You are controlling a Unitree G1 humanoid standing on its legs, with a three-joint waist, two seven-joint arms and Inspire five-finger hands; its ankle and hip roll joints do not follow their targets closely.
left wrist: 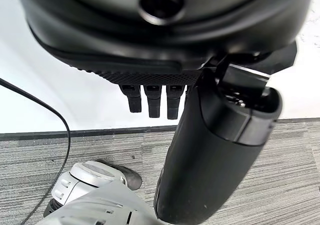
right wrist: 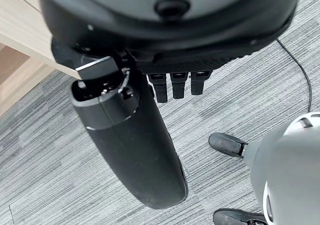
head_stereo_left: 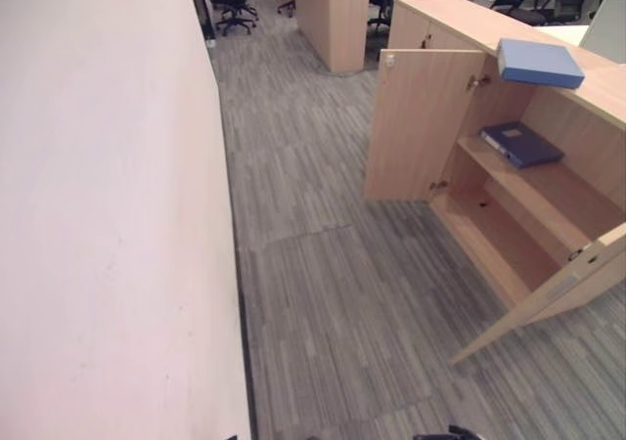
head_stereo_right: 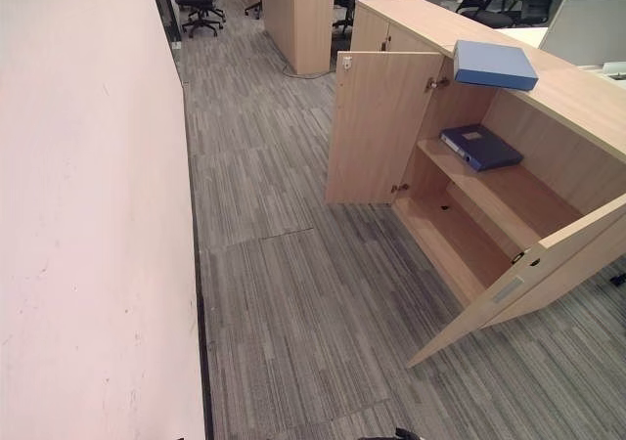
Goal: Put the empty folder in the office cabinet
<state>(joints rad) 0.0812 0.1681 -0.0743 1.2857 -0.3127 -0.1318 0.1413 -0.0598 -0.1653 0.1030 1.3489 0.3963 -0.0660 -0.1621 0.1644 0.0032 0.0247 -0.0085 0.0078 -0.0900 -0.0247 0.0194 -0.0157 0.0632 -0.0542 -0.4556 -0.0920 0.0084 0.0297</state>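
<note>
Blue folder [head_stereo_right: 493, 65] flat on cabinet [head_stereo_right: 460, 29] top, darker folder [head_stereo_right: 480, 148] on upper shelf, doors open; left hand [left wrist: 165, 45] and right hand [right wrist: 165, 40] fingers straight, empty, far from both.

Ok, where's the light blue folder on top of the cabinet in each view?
Left eye view: light blue folder, upper right, on the cabinet top.
Right eye view: upper right, same spot.
Wrist views: not there.
Shared landmark: dark blue binder on the shelf below it.

Head pair looks down on open cabinet [head_stereo_left: 509, 205] at right; wrist views face carpet [right wrist: 60, 160], close.
</note>
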